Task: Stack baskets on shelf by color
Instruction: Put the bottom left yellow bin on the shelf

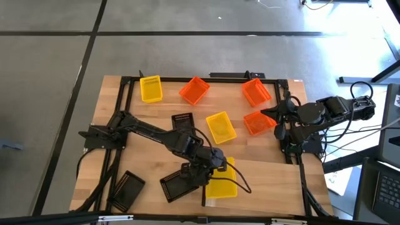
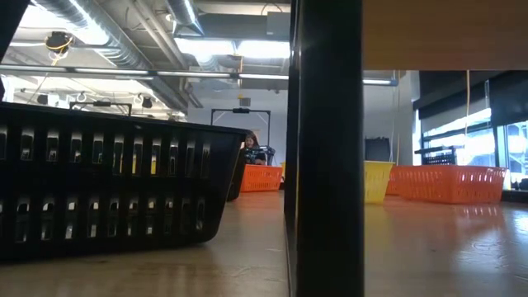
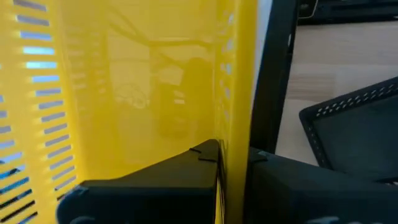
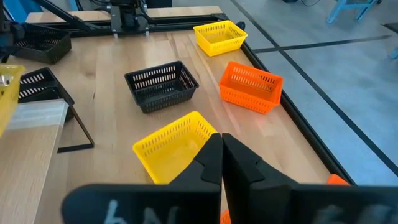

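My left gripper point(image 1: 219, 167) is shut on a yellow basket point(image 1: 224, 184) near the table's front middle. Beneath it stands the shelf point(image 4: 37, 115), a pale board with a dark upright end piece point(image 2: 330, 148). A black basket point(image 1: 178, 185) sits just to the left of the held one. Another yellow basket point(image 1: 220, 127), a black basket point(image 1: 182, 120) and an orange basket point(image 1: 259, 122) rest on their bottoms mid-table. At the table's right edge my right gripper point(image 4: 222, 155) hangs shut, with nothing in it. My left gripper pinches a side wall of the yellow basket point(image 3: 235, 106), one finger inside the basket and the other outside. The fingers point(image 3: 186, 180) slant down at it from above. Whether the basket's bottom rests on anything, I cannot tell.
A yellow basket point(image 1: 150, 88) and two orange baskets point(image 1: 194, 90) point(image 1: 256, 92) stand along the far edge. One more black basket point(image 1: 127, 189) lies at the near left corner. A dark metal frame point(image 1: 125, 100) borders the table. Bare wood lies at the near right.
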`<action>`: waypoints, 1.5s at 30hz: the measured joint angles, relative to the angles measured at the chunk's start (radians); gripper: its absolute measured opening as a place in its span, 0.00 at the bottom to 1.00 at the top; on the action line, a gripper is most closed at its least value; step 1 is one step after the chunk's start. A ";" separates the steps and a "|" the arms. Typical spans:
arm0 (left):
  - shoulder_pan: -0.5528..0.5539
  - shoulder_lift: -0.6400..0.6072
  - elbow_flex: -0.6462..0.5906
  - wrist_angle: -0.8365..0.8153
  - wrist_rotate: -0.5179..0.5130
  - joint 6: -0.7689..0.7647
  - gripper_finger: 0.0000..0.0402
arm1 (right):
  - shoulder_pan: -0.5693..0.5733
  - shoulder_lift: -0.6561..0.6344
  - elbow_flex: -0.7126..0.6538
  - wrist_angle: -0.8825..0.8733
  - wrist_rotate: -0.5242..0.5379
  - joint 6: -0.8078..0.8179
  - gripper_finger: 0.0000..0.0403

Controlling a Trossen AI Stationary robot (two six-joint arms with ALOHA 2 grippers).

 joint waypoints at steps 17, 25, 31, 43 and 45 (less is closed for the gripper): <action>0.004 0.000 0.000 0.022 0.041 -0.053 0.14 | 0.000 0.000 0.000 -0.011 0.000 -0.001 0.00; 0.008 0.000 0.000 0.021 0.041 -0.052 0.14 | 0.000 0.000 0.000 -0.016 0.000 -0.007 0.00; 0.008 0.000 0.000 0.015 0.038 -0.060 0.14 | 0.000 0.000 0.000 -0.016 0.000 -0.008 0.00; 0.009 0.000 0.000 0.015 0.045 -0.105 0.14 | 0.000 0.000 0.000 -0.016 0.000 -0.008 0.00; 0.010 0.000 0.000 0.015 0.043 -0.105 0.14 | 0.000 0.000 0.000 -0.016 0.000 -0.008 0.00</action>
